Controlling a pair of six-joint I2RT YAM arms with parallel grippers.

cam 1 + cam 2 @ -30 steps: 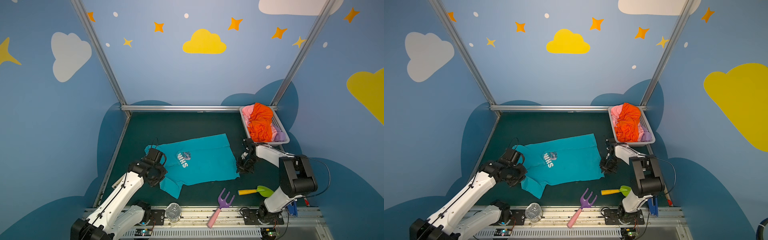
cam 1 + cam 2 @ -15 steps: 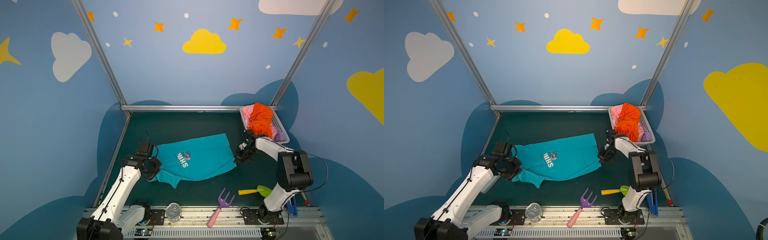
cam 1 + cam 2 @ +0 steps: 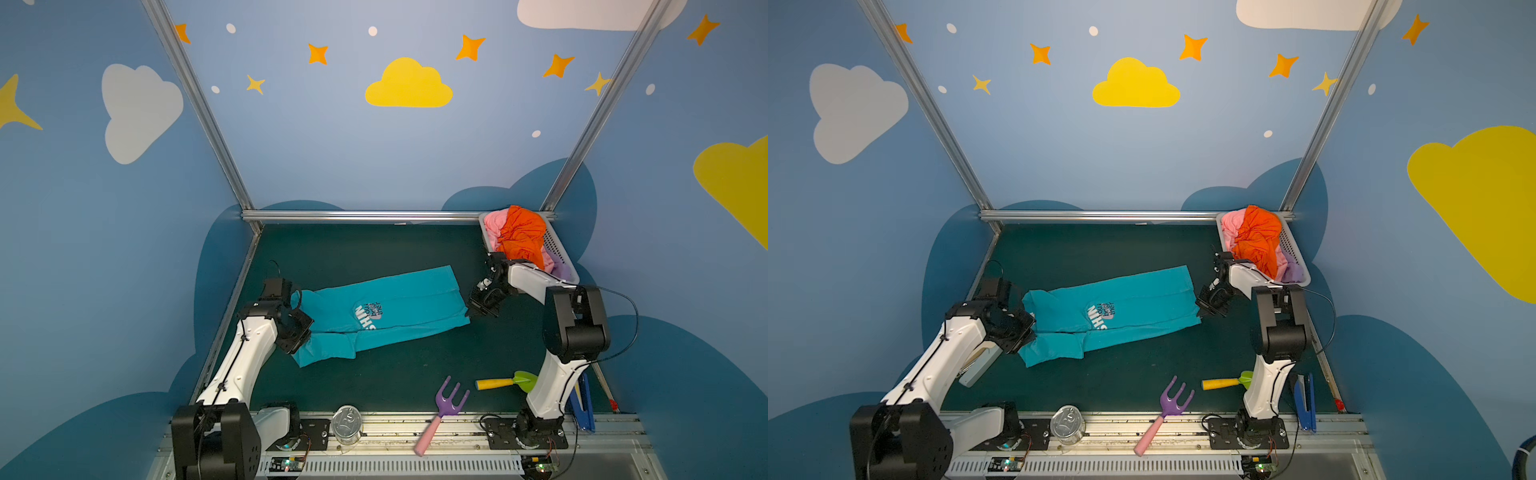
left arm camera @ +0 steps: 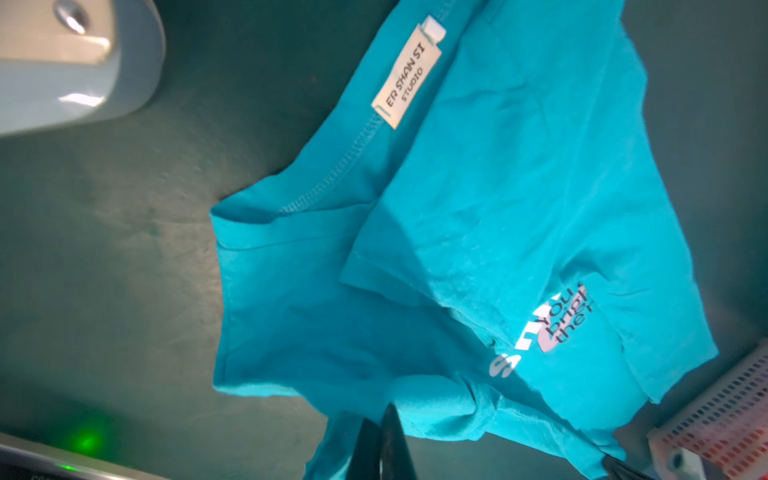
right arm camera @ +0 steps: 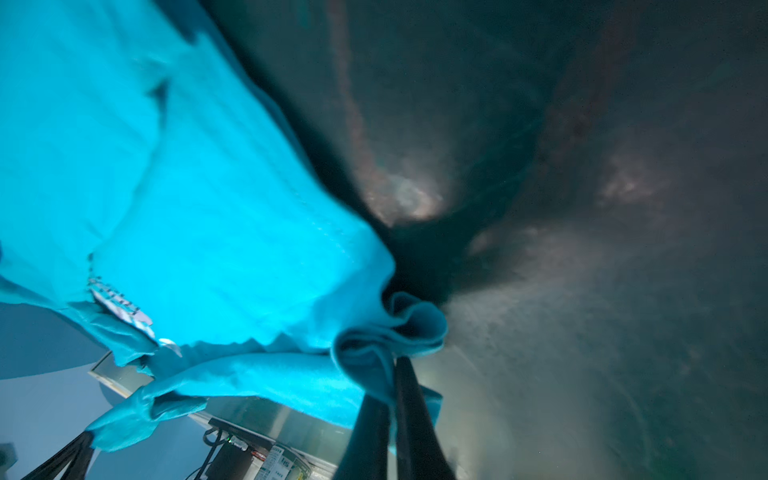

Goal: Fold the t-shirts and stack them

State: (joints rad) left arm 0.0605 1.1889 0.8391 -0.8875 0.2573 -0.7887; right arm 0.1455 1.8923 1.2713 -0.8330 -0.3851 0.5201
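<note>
T-shirt in teal lies half-folded on the mat in both top views, stretched between 2 pincers: left gripper at its collar end, right gripper at its hem corner. Only the left wrist view shows the neck label, reading "ER SHAN SI STUDIO", with jaws together, apparently pinching cloth. The right wrist view shows fingers clamped on bunched hem.

On the teal t-shirt, the neck label reads "ER SHAN SI STUDIO"; the chest print includes "you".
</note>
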